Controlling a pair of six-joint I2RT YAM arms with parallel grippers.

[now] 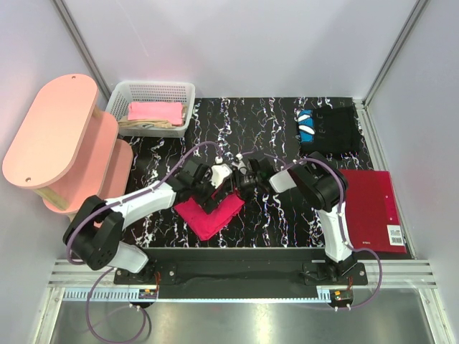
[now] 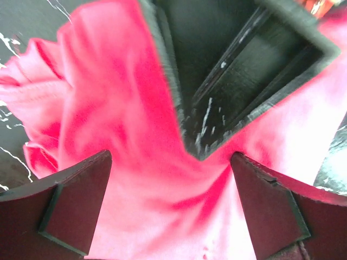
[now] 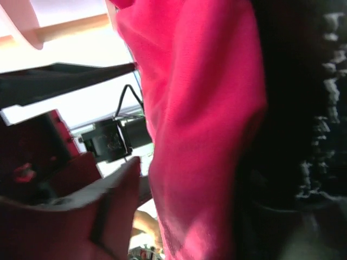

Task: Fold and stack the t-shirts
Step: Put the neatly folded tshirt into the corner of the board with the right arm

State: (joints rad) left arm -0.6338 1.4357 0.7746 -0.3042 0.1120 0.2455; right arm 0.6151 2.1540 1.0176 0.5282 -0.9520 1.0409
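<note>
My right gripper is closing on the red tee, to fold it; my left gripper hovers spread wide above it.

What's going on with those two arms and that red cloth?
Two robot arms are working on a crimson-red cloth t-shirt bunched on the black marbled table. The left gripper hovers open over it; the right gripper has red cloth between its fingers, though a firm grip is unclear. Pink and beige folded tees sit in a white basket, a black tee lies far right.
</note>
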